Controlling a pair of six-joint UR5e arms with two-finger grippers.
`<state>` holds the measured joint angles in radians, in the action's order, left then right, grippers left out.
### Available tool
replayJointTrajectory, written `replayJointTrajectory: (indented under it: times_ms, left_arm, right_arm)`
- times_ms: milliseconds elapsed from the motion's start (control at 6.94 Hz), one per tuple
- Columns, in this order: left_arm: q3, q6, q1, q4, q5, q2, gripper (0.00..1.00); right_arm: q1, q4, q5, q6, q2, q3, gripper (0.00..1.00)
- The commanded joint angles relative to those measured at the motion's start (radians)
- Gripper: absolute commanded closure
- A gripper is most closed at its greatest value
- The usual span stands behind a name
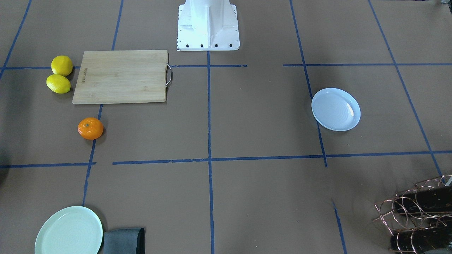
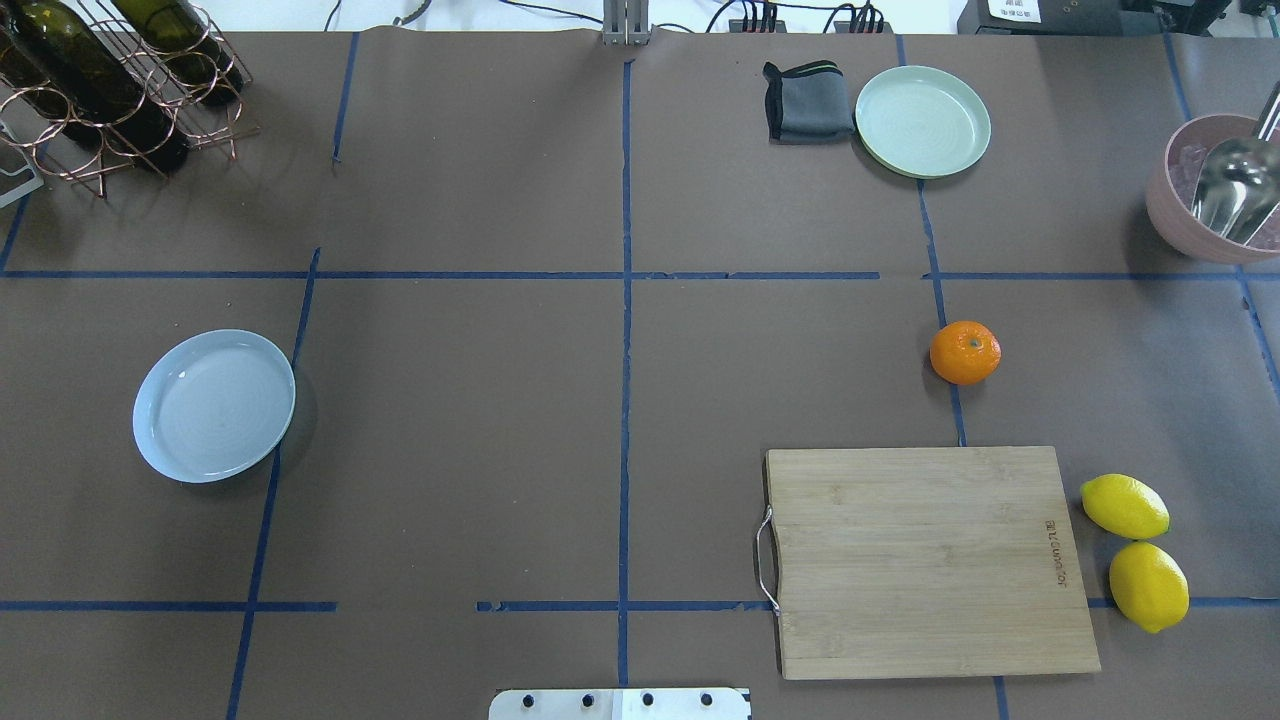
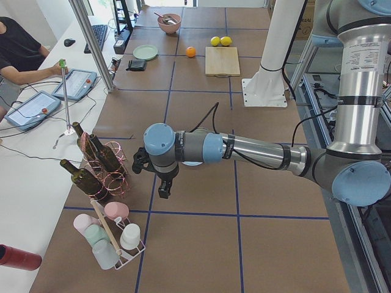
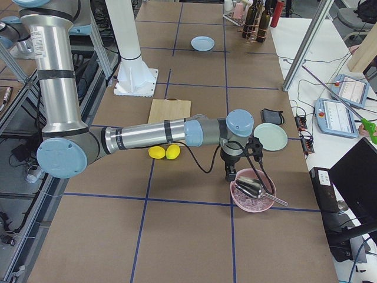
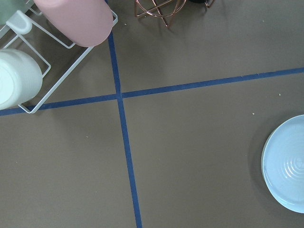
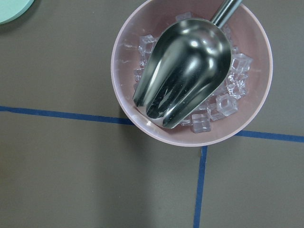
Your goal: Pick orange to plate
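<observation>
The orange (image 2: 965,352) rests on the brown table just beyond the wooden cutting board; it also shows in the front view (image 1: 90,128). Far across the table lies the pale bluish plate (image 2: 214,405), bare, and its edge appears in the left wrist view (image 5: 285,164). My left gripper (image 3: 165,190) hangs over the table near that plate and the wine rack. My right gripper (image 4: 228,175) hovers beside a pink bowl of ice, away from the orange. Both grippers show only in the side views, and they are open.
A cutting board (image 2: 925,560) has two lemons (image 2: 1124,506) beside it. A mint-green plate (image 2: 922,121) and a grey cloth (image 2: 805,100) lie at the far side. The pink bowl (image 2: 1165,200) holds ice and a metal scoop. A wine rack (image 2: 110,80) and a cup rack (image 3: 113,238) stand near the left arm.
</observation>
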<state>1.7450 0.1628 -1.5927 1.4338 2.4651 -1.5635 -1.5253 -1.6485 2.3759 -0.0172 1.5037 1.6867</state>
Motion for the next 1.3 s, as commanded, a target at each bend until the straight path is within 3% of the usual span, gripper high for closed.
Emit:
replayJointTrajectory:
  times_ms: [0, 432, 721, 865, 1153]
  left_arm:
    - [0.001, -0.002, 0.005, 0.048, -0.003, 0.006, 0.00]
    - [0.033, 0.010, 0.017, 0.088, -0.009, 0.019, 0.00]
    - [0.039, -0.058, 0.074, 0.355, 0.003, 0.054, 0.00]
    - [0.028, -0.271, 0.220, 0.381, -0.009, 0.046, 0.00]
    - [0.027, -0.553, 0.426, 0.471, -0.141, 0.042, 0.00]
  right_arm:
    - [-0.009, 0.006, 0.006, 0.013, 0.018, 0.008, 0.00]
    - [-0.006, 0.006, 0.019, 0.000, 0.027, 0.008, 0.00]
    - [-0.003, 0.006, 0.016, -0.001, 0.029, -0.002, 0.00]
    - [-0.001, 0.007, 0.020, -0.003, 0.029, -0.011, 0.00]
    - [-0.001, 0.071, 0.046, 0.000, 0.055, -0.010, 0.00]
